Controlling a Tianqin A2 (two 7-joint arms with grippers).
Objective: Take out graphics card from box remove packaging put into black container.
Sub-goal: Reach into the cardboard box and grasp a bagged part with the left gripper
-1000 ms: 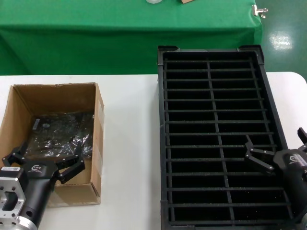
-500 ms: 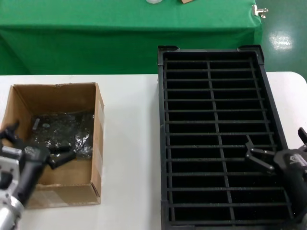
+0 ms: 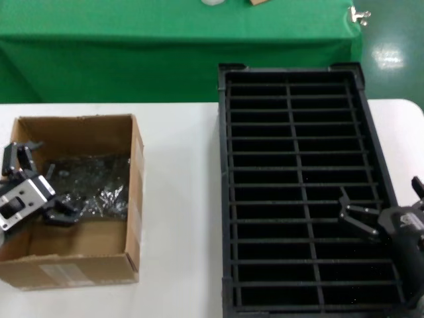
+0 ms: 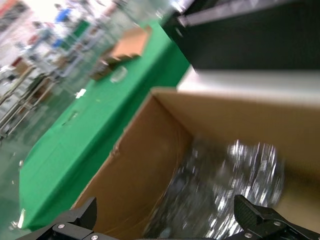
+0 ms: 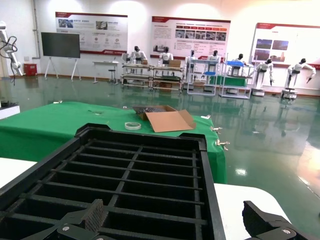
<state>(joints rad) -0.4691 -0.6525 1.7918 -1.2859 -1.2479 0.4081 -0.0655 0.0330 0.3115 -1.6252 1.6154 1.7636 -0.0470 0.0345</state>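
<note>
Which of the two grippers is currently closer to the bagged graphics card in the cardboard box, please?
Left. The left gripper hangs inside the box at the bagged graphics card's edge; the right gripper is over the black container, far across the table.

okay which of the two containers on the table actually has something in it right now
The brown cardboard box on the robot's left: the silvery bagged graphics card lies inside, with the left gripper open over it. The black container's slots look empty.

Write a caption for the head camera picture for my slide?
Open left gripper reaches into the cardboard box over the bagged graphics card.
</note>
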